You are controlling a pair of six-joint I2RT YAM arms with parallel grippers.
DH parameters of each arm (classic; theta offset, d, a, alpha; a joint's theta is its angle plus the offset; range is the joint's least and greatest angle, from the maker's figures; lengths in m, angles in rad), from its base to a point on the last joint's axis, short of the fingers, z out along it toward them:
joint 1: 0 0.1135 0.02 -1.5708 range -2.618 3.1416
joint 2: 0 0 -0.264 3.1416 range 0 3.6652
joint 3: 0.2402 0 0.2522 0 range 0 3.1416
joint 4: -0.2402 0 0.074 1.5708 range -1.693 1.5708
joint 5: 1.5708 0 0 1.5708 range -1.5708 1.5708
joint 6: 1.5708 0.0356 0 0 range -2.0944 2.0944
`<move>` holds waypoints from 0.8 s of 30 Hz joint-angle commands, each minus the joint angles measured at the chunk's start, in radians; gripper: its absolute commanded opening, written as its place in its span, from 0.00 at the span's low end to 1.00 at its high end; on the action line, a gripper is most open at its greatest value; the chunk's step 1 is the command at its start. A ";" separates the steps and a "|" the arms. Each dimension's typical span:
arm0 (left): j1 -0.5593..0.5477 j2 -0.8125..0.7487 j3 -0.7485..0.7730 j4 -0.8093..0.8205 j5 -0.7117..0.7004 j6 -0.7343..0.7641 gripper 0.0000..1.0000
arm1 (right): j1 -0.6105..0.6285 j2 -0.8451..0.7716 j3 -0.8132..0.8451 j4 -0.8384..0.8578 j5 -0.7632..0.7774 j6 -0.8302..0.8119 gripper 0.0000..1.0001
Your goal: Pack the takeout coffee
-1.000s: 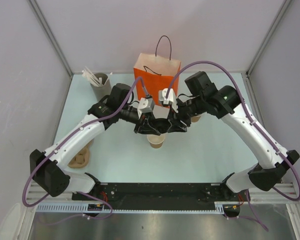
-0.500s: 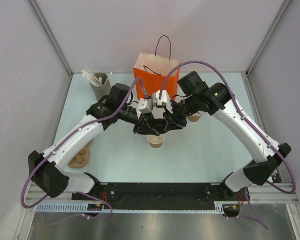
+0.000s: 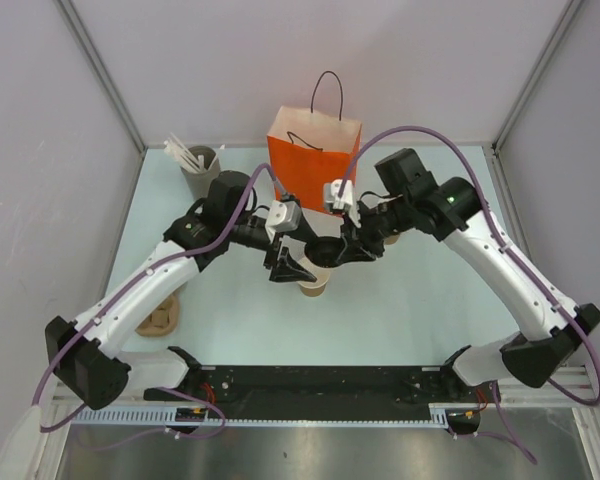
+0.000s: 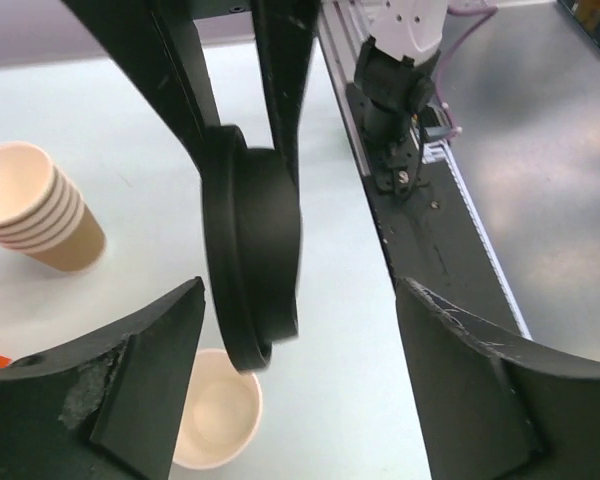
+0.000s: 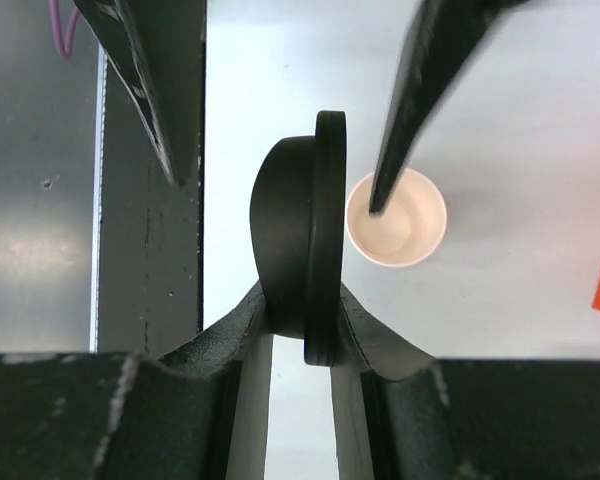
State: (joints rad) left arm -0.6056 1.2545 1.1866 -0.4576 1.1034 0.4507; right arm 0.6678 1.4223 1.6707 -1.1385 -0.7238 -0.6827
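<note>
Paper cup stands upright on the desk, about mid-desk. Its top is open, the inside is pale, and there is no lid on it. Black lid is off the cup, turned on edge in the air above and just beside it. My right claw is clamped on the lid, one finger pressing each face at its lower edge. My left claw is spread wide with a finger on either side of the lid, and the left wrist view shows a gap on both sides, so there is no contact. In the top view both claws meet over the cup, mine on the left coming from the left and the other from the right. Orange paper bag stands open behind the cup toward the far edge, apart from the lid. Stack of lidless tan cups sits on the desk near the bag. Grey holder with white sticks is in the far left corner.
</note>
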 commanded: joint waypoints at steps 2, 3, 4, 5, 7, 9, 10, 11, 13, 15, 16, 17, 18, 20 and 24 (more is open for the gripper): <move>0.024 -0.076 -0.030 0.164 -0.020 -0.095 0.84 | -0.056 -0.144 -0.096 0.213 -0.106 0.112 0.06; 0.032 -0.082 -0.036 0.210 -0.025 -0.133 0.87 | -0.068 -0.158 -0.109 0.232 -0.130 0.124 0.06; 0.036 -0.086 -0.044 0.229 -0.028 -0.151 0.87 | -0.074 -0.169 -0.123 0.246 -0.143 0.136 0.06; 0.050 -0.090 -0.062 0.259 -0.034 -0.170 0.87 | -0.083 -0.190 -0.144 0.287 -0.158 0.152 0.06; 0.064 -0.099 -0.088 0.356 -0.039 -0.236 0.88 | -0.112 -0.206 -0.163 0.334 -0.213 0.215 0.06; 0.085 -0.104 -0.125 0.452 -0.036 -0.318 0.89 | -0.144 -0.229 -0.195 0.420 -0.264 0.297 0.05; 0.095 -0.104 -0.137 0.494 -0.036 -0.343 0.89 | -0.154 -0.235 -0.204 0.452 -0.279 0.328 0.05; 0.098 -0.104 -0.154 0.517 -0.028 -0.386 0.89 | -0.163 -0.237 -0.213 0.507 -0.313 0.359 0.04; 0.104 -0.102 -0.169 0.598 -0.013 -0.431 0.92 | -0.181 -0.234 -0.238 0.595 -0.338 0.445 0.04; 0.107 -0.104 -0.197 0.670 0.019 -0.518 0.92 | -0.188 -0.221 -0.267 0.652 -0.354 0.504 0.03; 0.107 -0.104 -0.206 0.744 0.030 -0.547 0.92 | -0.192 -0.215 -0.276 0.707 -0.361 0.553 0.03; 0.107 -0.107 -0.225 0.775 0.038 -0.597 0.94 | -0.194 -0.207 -0.282 0.726 -0.373 0.575 0.02; 0.107 -0.109 -0.232 0.804 0.045 -0.621 0.95 | -0.191 -0.194 -0.287 0.743 -0.379 0.595 0.02; 0.112 -0.110 -0.255 0.893 0.055 -0.688 0.98 | -0.191 -0.181 -0.302 0.786 -0.388 0.633 0.01; 0.118 -0.112 -0.297 1.022 0.061 -0.774 0.99 | -0.194 -0.155 -0.315 0.819 -0.384 0.661 0.01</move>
State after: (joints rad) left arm -0.4980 1.1702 0.9237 0.3351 1.1255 -0.1699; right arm 0.4793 1.2488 1.3643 -0.4381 -1.0706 -0.1131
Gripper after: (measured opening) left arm 0.988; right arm 0.291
